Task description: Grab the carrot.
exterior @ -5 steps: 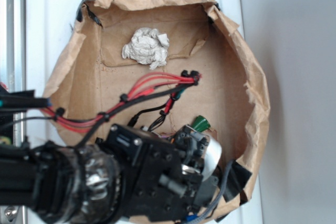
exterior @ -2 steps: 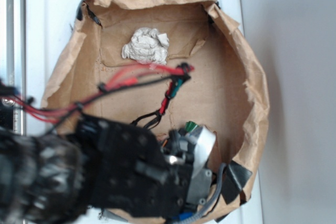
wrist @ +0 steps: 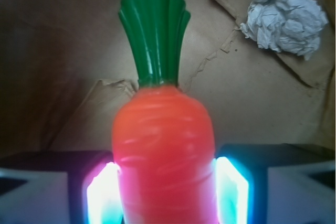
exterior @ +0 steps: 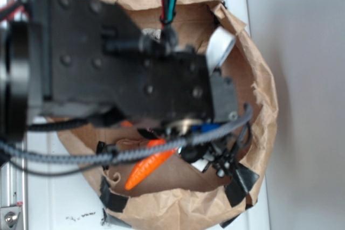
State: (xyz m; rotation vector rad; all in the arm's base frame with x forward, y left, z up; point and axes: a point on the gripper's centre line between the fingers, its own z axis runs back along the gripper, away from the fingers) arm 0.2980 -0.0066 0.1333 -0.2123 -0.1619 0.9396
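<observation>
The carrot [wrist: 163,150], glossy orange with a dark green stem [wrist: 153,30], stands between the two glowing pads [wrist: 102,195] of my gripper [wrist: 165,190], which is shut on its body. The stem points away from the jaws, over the brown bag floor. In the exterior view my black arm [exterior: 135,74] fills the upper left, blurred and close to the camera. Below it the carrot's orange body [exterior: 146,169] slants down to the left. The fingers themselves are hidden there behind cables.
A brown paper bag with a rolled rim [exterior: 265,95] surrounds the scene, resting on a white surface [exterior: 70,200]. A crumpled whitish paper wad [wrist: 286,17] lies on the bag floor toward the back, left of centre. Black tape patches [exterior: 240,181] mark the bag's near edge.
My arm has swung up the picture and looms much larger, closer to the camera. The carrot's orange body now shows below it; before, only the green stem peeked out by the gripper.
</observation>
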